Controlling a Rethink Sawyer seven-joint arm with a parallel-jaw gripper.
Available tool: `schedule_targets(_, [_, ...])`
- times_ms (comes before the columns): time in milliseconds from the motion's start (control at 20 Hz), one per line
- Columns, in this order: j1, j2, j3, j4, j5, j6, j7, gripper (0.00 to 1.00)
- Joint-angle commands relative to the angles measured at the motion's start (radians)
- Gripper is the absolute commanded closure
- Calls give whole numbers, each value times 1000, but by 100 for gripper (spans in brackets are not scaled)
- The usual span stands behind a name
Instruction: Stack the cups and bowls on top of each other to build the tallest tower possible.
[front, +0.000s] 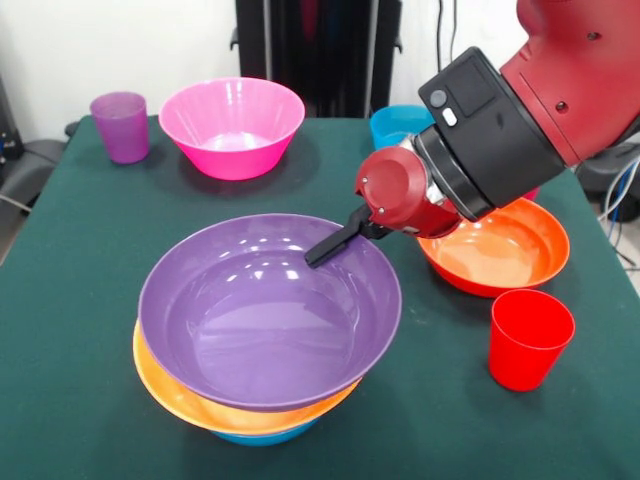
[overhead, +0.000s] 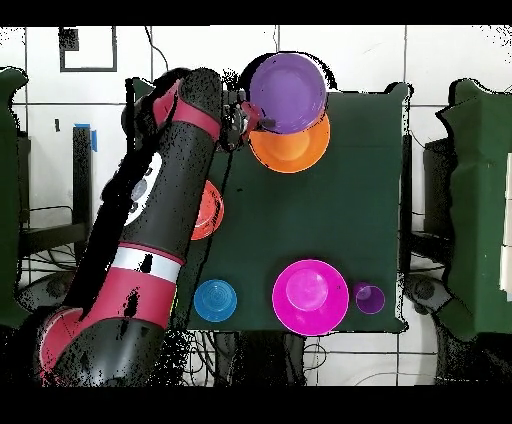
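Glossy plastic, the purple bowl (front: 268, 308) hangs tilted from the gripper above the tower (front: 245, 405) at the table's (front: 90, 400) front edge. It is judged light, stiff and slippery; its thin rim suits pinching. The gripper (front: 330, 245) grips that rim.

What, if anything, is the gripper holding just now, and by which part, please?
The gripper holds the purple bowl by its far rim, above the tower.
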Motion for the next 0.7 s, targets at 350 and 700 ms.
schedule_targets(350, [-33, -30, 124, 43, -47, -28, -82, 100])
schedule_targets(700, [-35, -26, 124, 32, -47, -31, -82, 100])
